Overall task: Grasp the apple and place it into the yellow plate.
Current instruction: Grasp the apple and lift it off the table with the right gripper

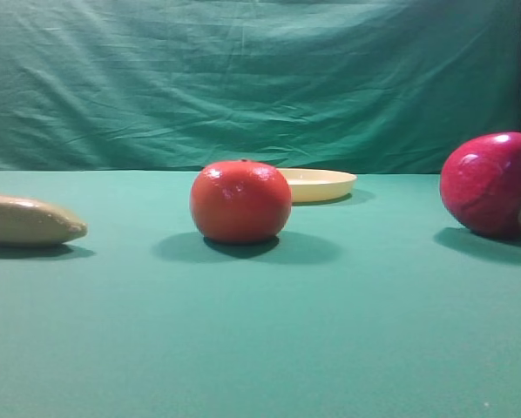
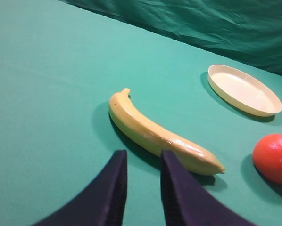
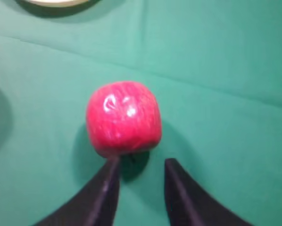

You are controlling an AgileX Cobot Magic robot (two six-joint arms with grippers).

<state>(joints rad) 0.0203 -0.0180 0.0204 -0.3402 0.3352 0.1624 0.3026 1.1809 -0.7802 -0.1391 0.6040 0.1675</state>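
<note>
The apple (image 1: 491,183) is deep magenta-red and glossy and rests on the green table at the far right. In the right wrist view the apple (image 3: 123,117) lies just ahead of my right gripper (image 3: 142,162), whose left fingertip (image 3: 111,165) is near its base. The jaws stand a narrow gap apart and hold nothing. The yellow plate (image 1: 317,183) lies empty at the back centre, and also shows in the left wrist view (image 2: 244,89) and as a sliver at the top of the right wrist view (image 3: 56,2). My left gripper (image 2: 142,155) is narrowly open and empty, just short of a banana. Neither gripper shows in the exterior view.
An orange-red tomato-like fruit (image 1: 240,200) sits centre table in front of the plate, and also shows in the left wrist view (image 2: 274,157). A yellow banana (image 1: 25,219) lies at the left, and also shows in the left wrist view (image 2: 155,132). A green cloth backdrop (image 1: 260,78) closes the far side.
</note>
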